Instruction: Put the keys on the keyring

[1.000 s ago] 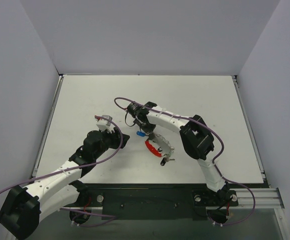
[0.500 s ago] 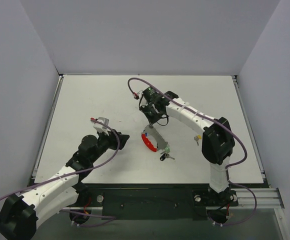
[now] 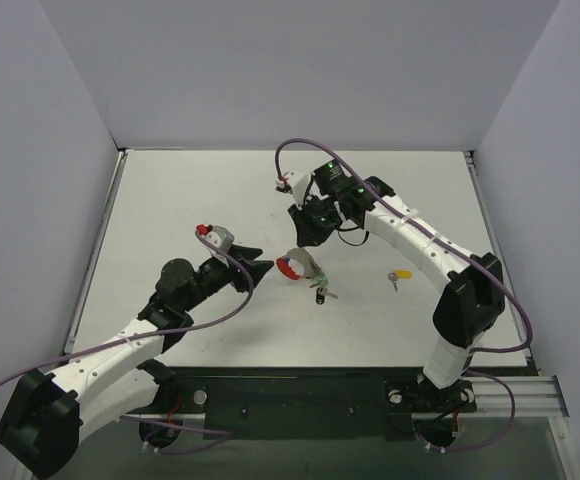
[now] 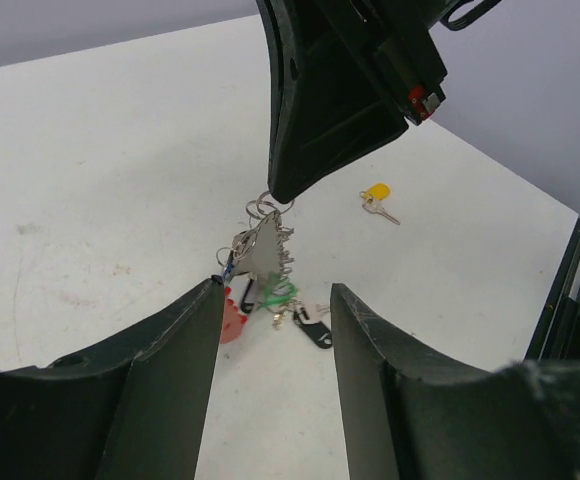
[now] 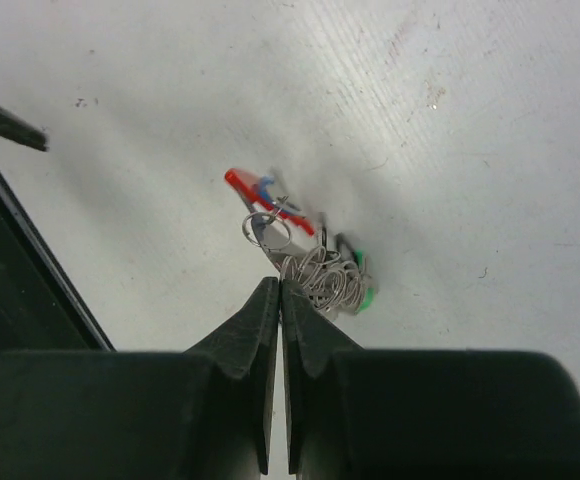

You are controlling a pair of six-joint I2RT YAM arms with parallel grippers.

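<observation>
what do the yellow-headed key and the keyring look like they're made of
The yellow-headed key: the head looks like matte yellow plastic, flat colour with no glint; the blade looks like silvery metal, though it is small here. The keyring: one part is red, plastic or a coating, the look leaves it open; the rest is a broad, pale grey band with small rings of wire, probably bare steel.

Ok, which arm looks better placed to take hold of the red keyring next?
Left. The left gripper is open and points at the keyring, close beside it. The right gripper is shut on the keys, holding the bunch up, so it looks busy.
</observation>
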